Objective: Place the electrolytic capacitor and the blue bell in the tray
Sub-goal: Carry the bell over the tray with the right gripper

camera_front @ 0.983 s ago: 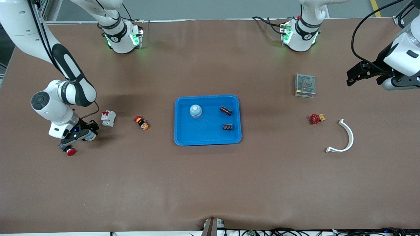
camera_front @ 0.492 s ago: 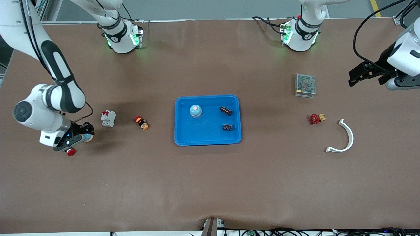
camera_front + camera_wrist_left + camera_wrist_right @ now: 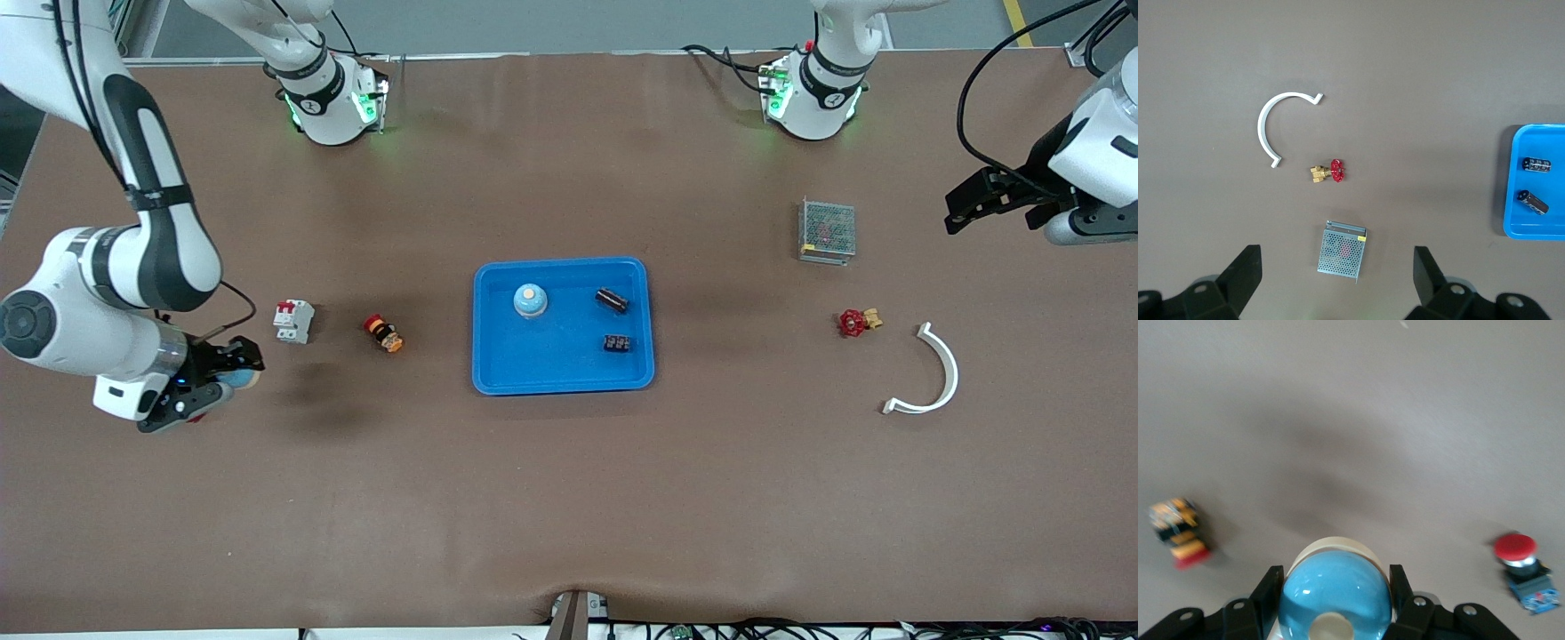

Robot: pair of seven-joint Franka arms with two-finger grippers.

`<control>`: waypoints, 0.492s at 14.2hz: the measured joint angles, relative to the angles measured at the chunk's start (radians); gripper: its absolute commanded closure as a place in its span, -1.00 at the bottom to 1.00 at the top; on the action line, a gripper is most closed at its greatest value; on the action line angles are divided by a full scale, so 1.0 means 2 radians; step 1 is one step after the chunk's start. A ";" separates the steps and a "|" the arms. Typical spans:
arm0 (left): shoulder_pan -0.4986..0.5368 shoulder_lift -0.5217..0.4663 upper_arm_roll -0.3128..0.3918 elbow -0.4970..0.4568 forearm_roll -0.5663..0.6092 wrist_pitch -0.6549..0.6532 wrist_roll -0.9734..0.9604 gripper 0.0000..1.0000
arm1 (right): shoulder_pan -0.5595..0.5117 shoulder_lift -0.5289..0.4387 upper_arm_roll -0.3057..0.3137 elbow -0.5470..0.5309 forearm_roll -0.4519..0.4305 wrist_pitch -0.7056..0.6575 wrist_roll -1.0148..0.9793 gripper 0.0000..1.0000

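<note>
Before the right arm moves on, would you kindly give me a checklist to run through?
1. Grip: right gripper is shut on the blue bell. Ok.
2. Lift: the bell seems clear of the table, with the red push button lying below. Ok.
3. Room in the tray: a second bell and two capacitors lie inside; bare floor remains nearer the front camera. Ok.
4. Path: the circuit breaker and the red-orange switch lie between gripper and tray; whether the carry height clears them, cannot tell.
5. Left gripper: open, waiting over its own end of the table. Ok.
</note>
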 measured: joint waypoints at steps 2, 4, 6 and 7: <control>-0.001 0.000 -0.003 0.000 0.000 0.000 0.000 -1.00 | 0.038 0.000 0.002 0.007 0.001 -0.004 0.072 0.00; -0.001 0.000 -0.003 0.000 0.000 0.000 0.000 -1.00 | 0.075 0.000 0.003 0.009 0.007 -0.004 0.144 0.00; -0.001 -0.001 -0.003 0.000 0.000 -0.001 0.000 -1.00 | 0.109 0.000 0.004 0.009 0.025 -0.002 0.211 0.00; -0.001 -0.003 -0.003 0.000 0.000 -0.003 0.000 -1.00 | 0.124 0.000 0.004 0.010 0.036 0.001 0.241 0.00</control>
